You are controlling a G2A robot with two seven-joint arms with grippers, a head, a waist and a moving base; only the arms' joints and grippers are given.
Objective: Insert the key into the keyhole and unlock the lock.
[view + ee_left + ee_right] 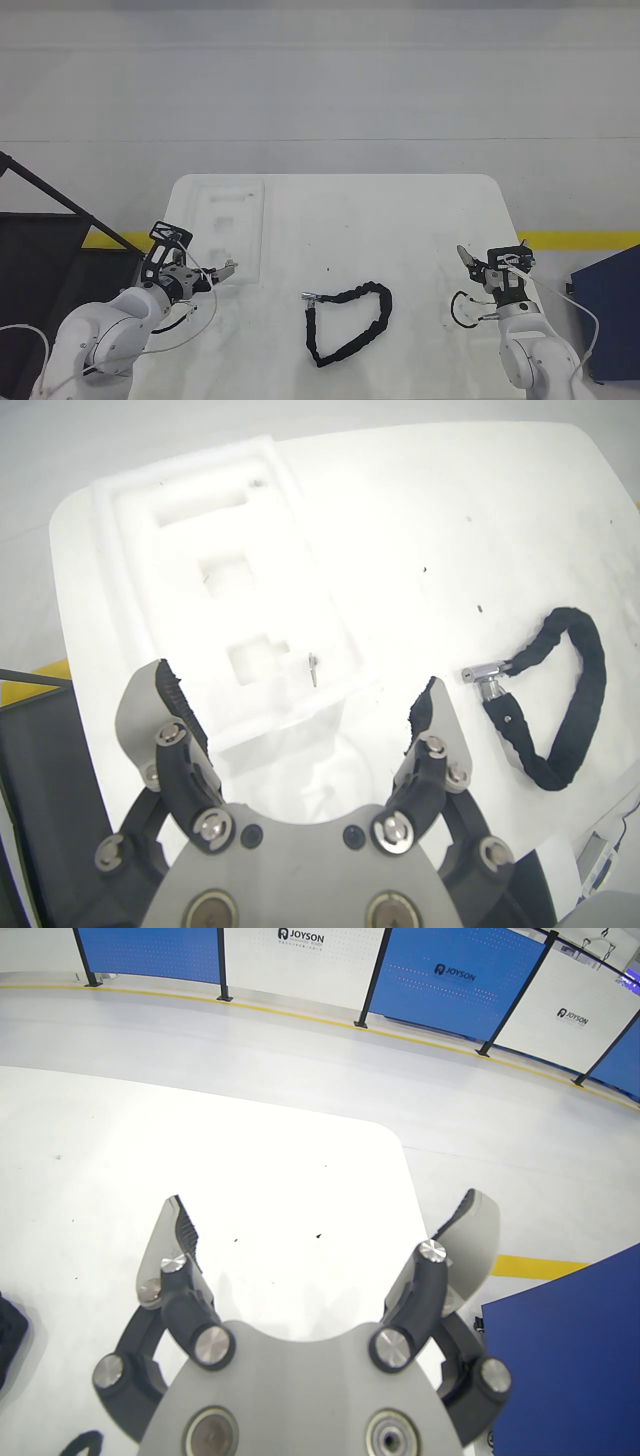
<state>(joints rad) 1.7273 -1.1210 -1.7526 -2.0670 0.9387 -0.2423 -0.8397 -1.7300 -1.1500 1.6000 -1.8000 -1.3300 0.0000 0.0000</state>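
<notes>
A black fabric-covered chain lock lies in a loop at the table's middle front, its chrome lock body with the keyhole at the loop's left end. A small silver key rests in the white foam tray at the table's left. My left gripper hovers open over the tray's near edge, the key a short way beyond its fingers. My right gripper stands open and empty above the table's right side, far from the lock.
The foam tray has several square recesses. The white table is bare behind the chain. A dark blue panel stands just past the table's right edge, and a black frame lies off the left edge.
</notes>
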